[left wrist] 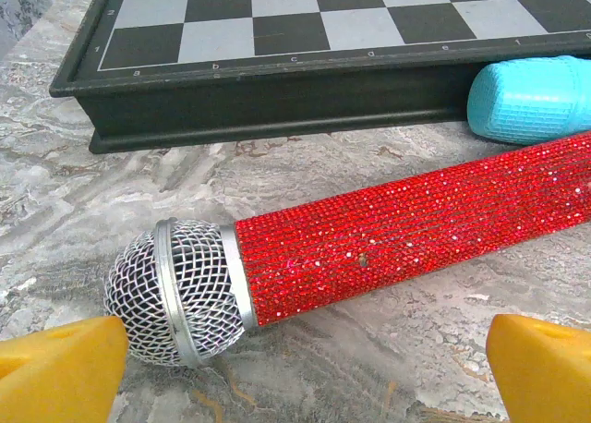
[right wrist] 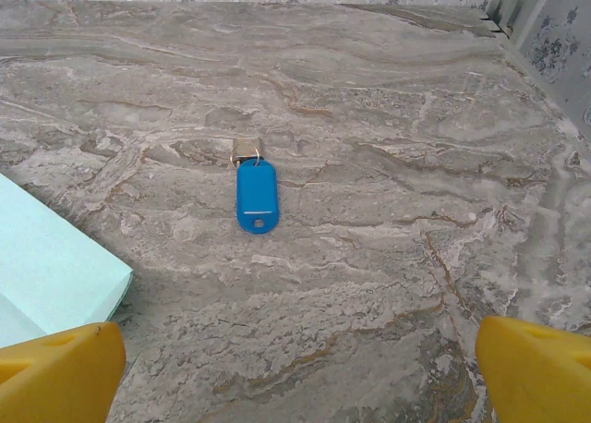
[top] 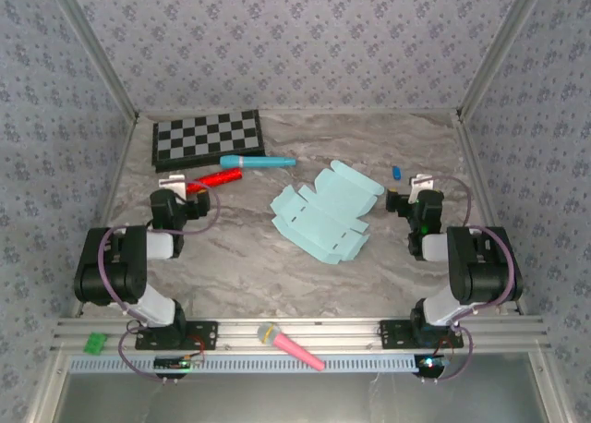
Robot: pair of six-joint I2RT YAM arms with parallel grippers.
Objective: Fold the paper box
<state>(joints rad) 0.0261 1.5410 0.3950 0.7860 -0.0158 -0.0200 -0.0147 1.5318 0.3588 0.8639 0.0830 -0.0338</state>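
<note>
At counter [top: 231, 266] centre, paper box [top: 321, 215] lies flat. Nothing folded yet, all steps left. Both left hand [left wrist: 305, 372] & right hand [right wrist: 295, 372] gape open, empty.

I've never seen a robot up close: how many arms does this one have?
2. The left arm stands at the near left, the right arm at the near right. None seems hidden.

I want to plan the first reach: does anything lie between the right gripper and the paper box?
Nothing visible does. Only bare table lies between the right gripper and the paper box; the blue key tag sits farther back, off that path.
</note>
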